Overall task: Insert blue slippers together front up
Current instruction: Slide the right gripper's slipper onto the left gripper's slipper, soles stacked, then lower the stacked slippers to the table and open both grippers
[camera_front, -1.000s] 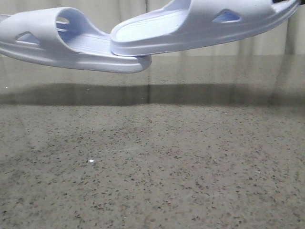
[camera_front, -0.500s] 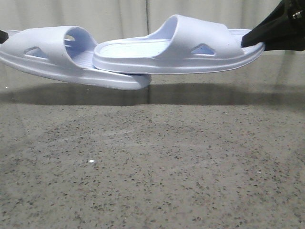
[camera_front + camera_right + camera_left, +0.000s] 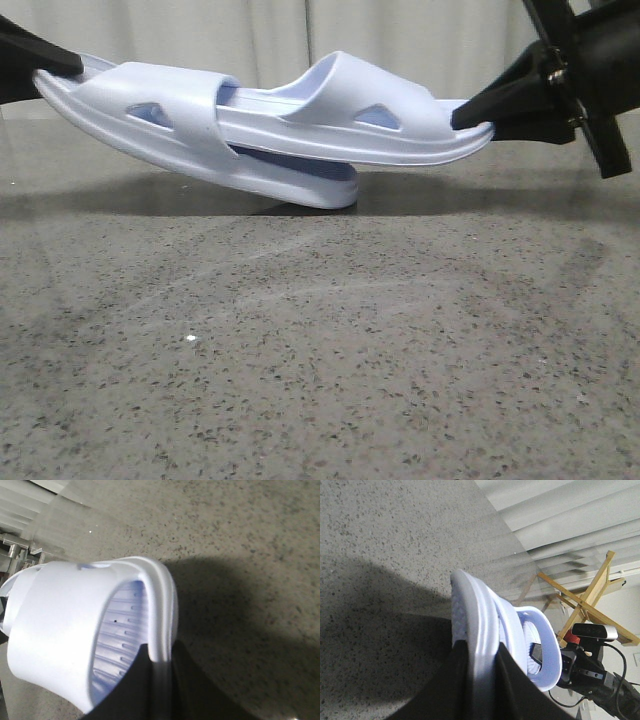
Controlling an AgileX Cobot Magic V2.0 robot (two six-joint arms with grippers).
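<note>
Two pale lavender-blue slippers hang above the speckled table. My left gripper is shut on the toe of the left slipper, which tilts down to the right. My right gripper is shut on the toe of the right slipper, whose heel end has slid under the left slipper's strap. In the left wrist view my fingers pinch the sole edge of the left slipper. In the right wrist view my fingers pinch the rim of the right slipper.
The grey speckled table lies below the slippers. Pale curtains hang behind. A wooden stand and a webcam show in the left wrist view, off the table.
Both slippers have come lower and closer. The right slipper's heel has gone under the left slipper's strap. The left slipper now tilts more steeply, heel down. Both arms now show in the front view.
</note>
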